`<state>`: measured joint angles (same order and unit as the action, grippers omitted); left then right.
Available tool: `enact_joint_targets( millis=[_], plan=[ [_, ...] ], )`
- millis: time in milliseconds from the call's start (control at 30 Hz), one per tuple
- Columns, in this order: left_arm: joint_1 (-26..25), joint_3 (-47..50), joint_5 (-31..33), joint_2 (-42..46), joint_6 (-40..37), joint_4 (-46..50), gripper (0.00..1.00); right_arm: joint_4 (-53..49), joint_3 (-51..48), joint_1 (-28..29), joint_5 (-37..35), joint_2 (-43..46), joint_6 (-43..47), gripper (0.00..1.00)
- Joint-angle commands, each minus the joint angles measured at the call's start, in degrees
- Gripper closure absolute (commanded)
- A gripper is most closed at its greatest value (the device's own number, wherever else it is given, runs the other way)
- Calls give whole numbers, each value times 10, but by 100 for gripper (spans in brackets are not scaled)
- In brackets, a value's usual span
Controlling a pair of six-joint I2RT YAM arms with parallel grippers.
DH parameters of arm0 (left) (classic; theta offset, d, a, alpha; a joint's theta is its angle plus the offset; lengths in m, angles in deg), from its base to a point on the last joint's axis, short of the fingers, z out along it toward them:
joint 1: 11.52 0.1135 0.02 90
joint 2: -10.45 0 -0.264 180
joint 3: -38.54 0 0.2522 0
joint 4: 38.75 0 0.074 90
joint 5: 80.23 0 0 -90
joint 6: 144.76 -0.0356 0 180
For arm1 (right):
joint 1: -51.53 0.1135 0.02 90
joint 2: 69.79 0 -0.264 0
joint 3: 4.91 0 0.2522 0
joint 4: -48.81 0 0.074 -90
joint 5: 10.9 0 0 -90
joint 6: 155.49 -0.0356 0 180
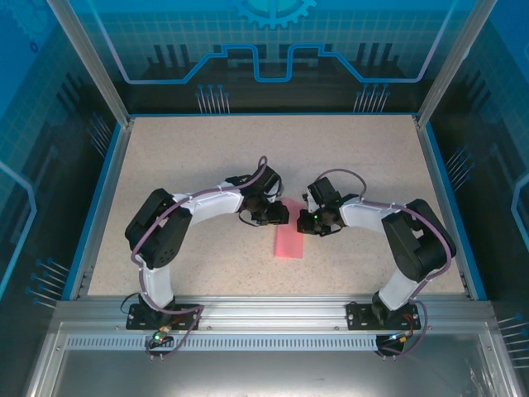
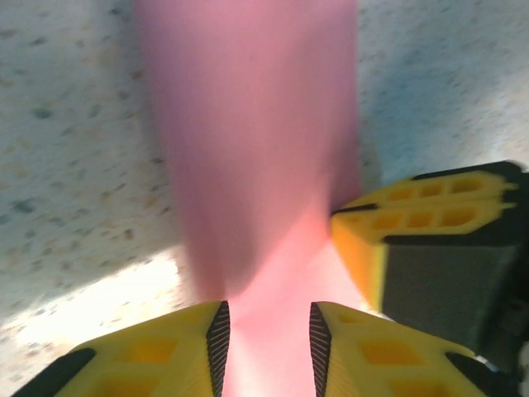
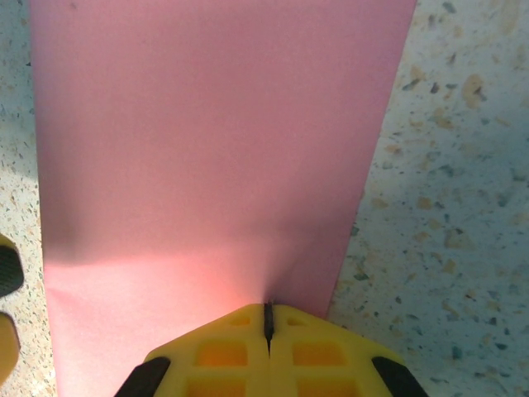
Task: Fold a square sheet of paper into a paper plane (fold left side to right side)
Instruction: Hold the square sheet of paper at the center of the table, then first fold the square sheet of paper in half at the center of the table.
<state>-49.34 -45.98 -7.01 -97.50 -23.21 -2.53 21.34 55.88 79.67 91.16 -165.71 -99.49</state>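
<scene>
Pink sheet of paper (image 2: 256, 149) blurred in left wrist view, far end cut by frame, top-view far edge visible between left gripper (image 1: 277, 213), right gripper (image 1: 314, 222)

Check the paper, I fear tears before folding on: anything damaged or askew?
No tear shows. The pink paper has only a faint pucker where the tip of the shut right gripper meets it. Otherwise nothing stands out.

One square sheet of paper (image 1: 288, 242) between two claws, the left claw (image 2: 264, 331) and the right claw (image 3: 268, 318); one desk (image 1: 190, 165).
</scene>
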Motion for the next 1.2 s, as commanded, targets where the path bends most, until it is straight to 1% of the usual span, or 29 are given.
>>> enact_joint_targets(
  millis=[0, 100, 167, 333, 633, 833, 1033, 1167],
  plan=[
    [2, 16, -65, -7, 11, -50, 74, -46, -7, 9, -17, -26, 10, 100],
    [2, 15, -85, -26, 18, -71, 78, -47, -5, 10, -17, -26, 9, 100],
    [1, 14, -84, -38, 17, -71, 79, -48, -5, 11, -17, -27, 9, 100],
    [3, 11, -52, -58, 4, -51, 79, -56, -2, 12, -21, -31, 10, 100],
    [23, 33, -32, -69, -9, -42, 79, -76, 5, 13, -21, -40, 21, 100],
    [43, 61, -32, -52, -15, -46, 78, -83, 6, 14, -22, -47, 24, 100],
    [58, 79, -32, -14, -30, -42, 77, -81, 5, 14, -20, -48, 24, 100],
    [59, 92, -51, 20, -36, -62, 78, -79, 6, 13, -18, -45, 24, 100]
  ],
)
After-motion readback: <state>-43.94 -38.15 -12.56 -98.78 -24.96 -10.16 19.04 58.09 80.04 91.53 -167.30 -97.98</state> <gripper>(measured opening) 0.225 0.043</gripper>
